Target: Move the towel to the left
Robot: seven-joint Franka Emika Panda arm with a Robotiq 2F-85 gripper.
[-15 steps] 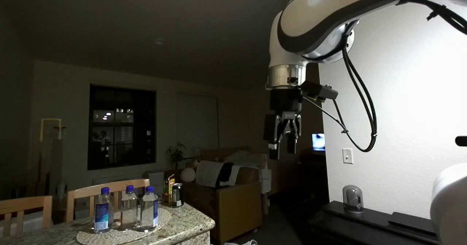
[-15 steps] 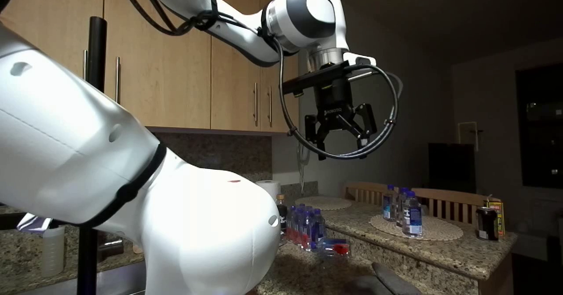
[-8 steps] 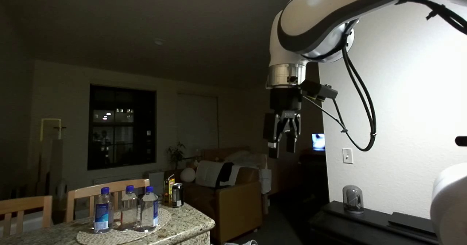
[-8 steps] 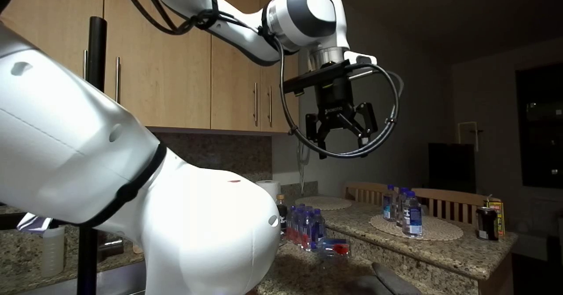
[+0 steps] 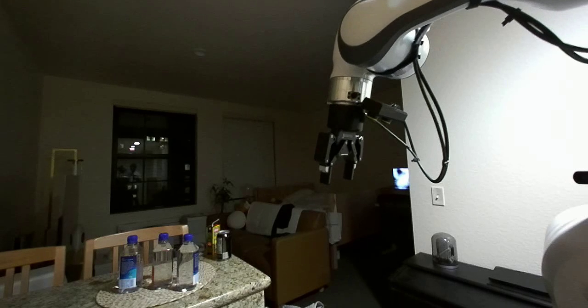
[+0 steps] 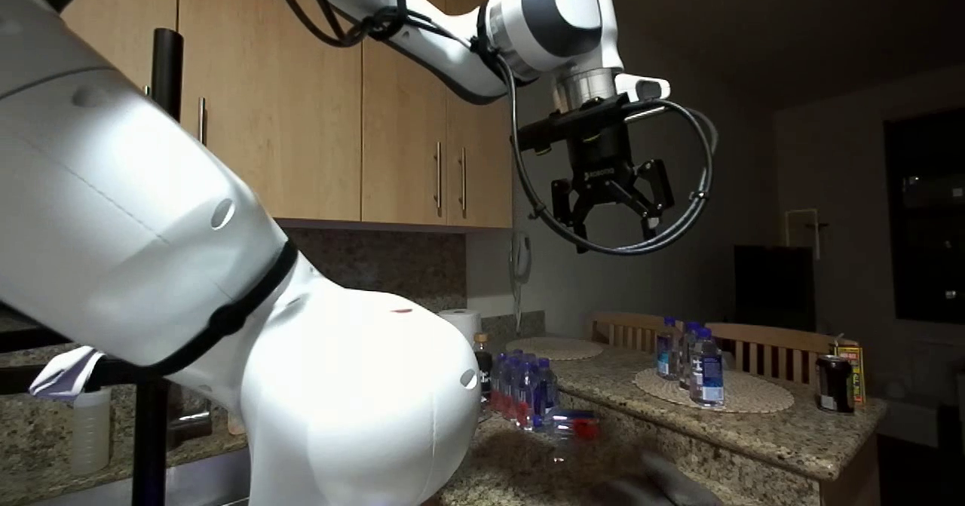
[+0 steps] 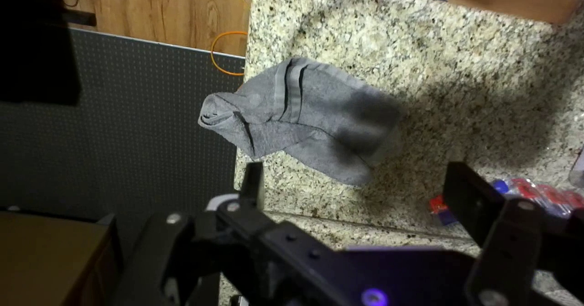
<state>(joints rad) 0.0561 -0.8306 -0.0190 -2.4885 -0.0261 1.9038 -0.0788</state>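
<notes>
The grey towel (image 7: 315, 119) lies crumpled on the speckled granite counter in the wrist view, with one end hanging over the counter's edge. Part of it shows at the bottom of an exterior view (image 6: 675, 483), and a small piece at the bottom of an exterior view (image 5: 313, 305). My gripper (image 7: 357, 180) is open with nothing between its fingers. It points down and hangs high above the counter in both exterior views (image 5: 337, 176) (image 6: 615, 236), apart from the towel. A dark shadow falls on part of the towel.
Several bottles (image 6: 524, 389) stand behind the arm's base, with one lying bottle (image 6: 573, 423) near the towel. A raised granite ledge (image 6: 814, 438) carries bottles (image 6: 706, 370) on a woven mat and a dark can (image 6: 834, 385). Wooden cabinets (image 6: 301, 114) hang behind the arm.
My gripper has moved left and a little up in an exterior view, and right and a little up in the other. It stays open. The towel has not visibly moved.
</notes>
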